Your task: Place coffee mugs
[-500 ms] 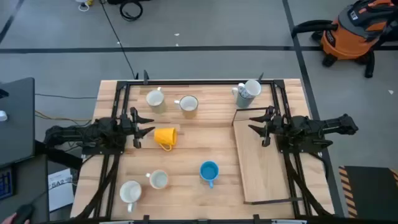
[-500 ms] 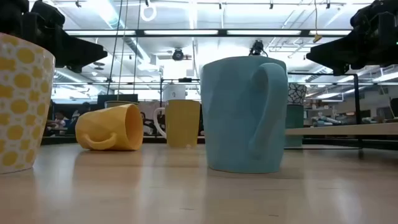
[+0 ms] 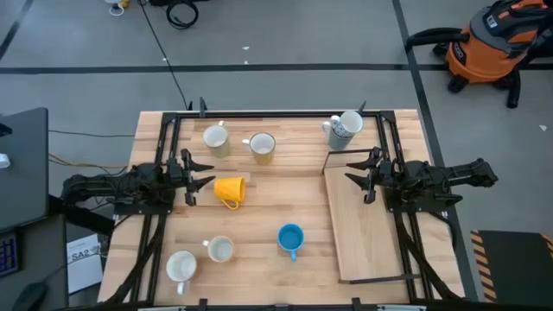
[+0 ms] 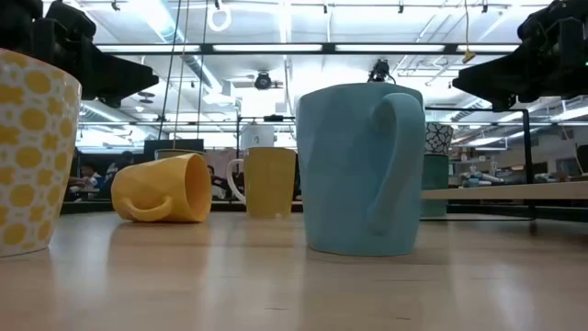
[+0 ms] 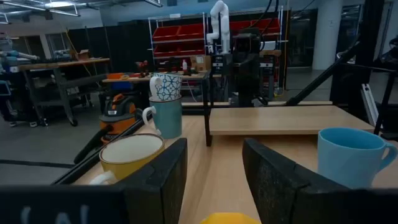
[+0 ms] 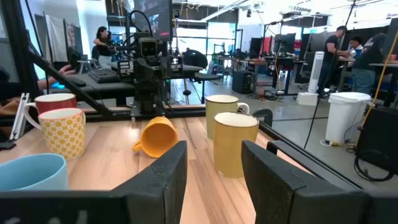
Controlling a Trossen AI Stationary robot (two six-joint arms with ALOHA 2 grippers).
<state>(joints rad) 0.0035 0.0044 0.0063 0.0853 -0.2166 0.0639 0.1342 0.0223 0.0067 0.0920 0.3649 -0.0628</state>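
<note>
We see the job barely begun: on the wooden bench (image 3: 276,225) the lighter board (image 3: 359,229) on the right side carries no mug. The yellow-orange mug (image 3: 229,190) lies on its side just in front of the left end effector (image 3: 200,184), whose fingers stand spread and hold nothing. The right end effector (image 3: 356,179), likewise spread and empty, hovers over the board's far left corner. The bright blue mug (image 3: 290,238) stands upright near the bench's middle; two pale mugs (image 3: 200,257) sit toward the near left, two cream mugs (image 3: 240,142) at the far edge, and the printed mug (image 3: 346,127) appears stacked on another at the far right. We judge all eight still to be placed. Where they are meant to go is not shown, and the lower stacked mug is mostly hidden from above.
</note>
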